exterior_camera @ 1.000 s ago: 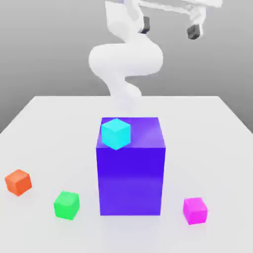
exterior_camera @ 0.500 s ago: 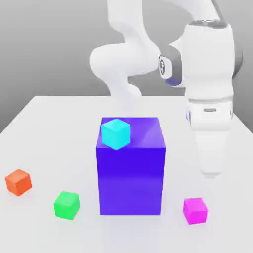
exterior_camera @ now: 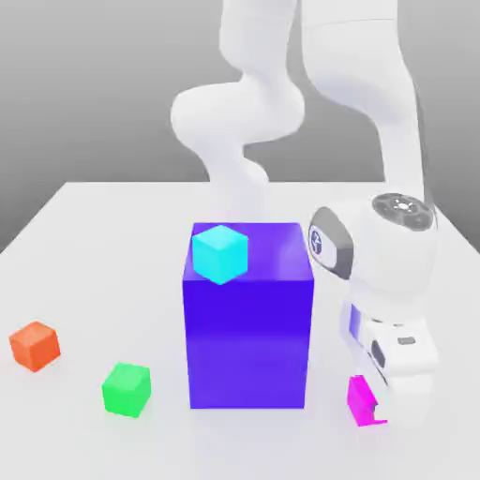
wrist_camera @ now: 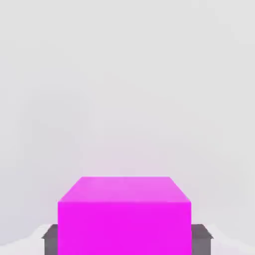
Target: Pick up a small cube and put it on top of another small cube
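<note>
The arm's hand hides most of the magenta cube (exterior_camera: 359, 398) on the table (exterior_camera: 112, 225), beside the big blue block (exterior_camera: 248, 328) (cyan cube (exterior_camera: 220, 253) on top). The gripper (wrist_camera: 125, 239) is closed on the cube, fingers (wrist_camera: 50, 238) flanking it. It has dropped from above since half a second ago.

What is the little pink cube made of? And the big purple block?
The pink cube looks like smooth plastic: one flat bright magenta colour, clean sharp edges, no grain or marks. The big purple block looks like glossy plastic too; its top and front show soft, pale sheen. Both are simulator renders, so the real material is only a guess.
</note>
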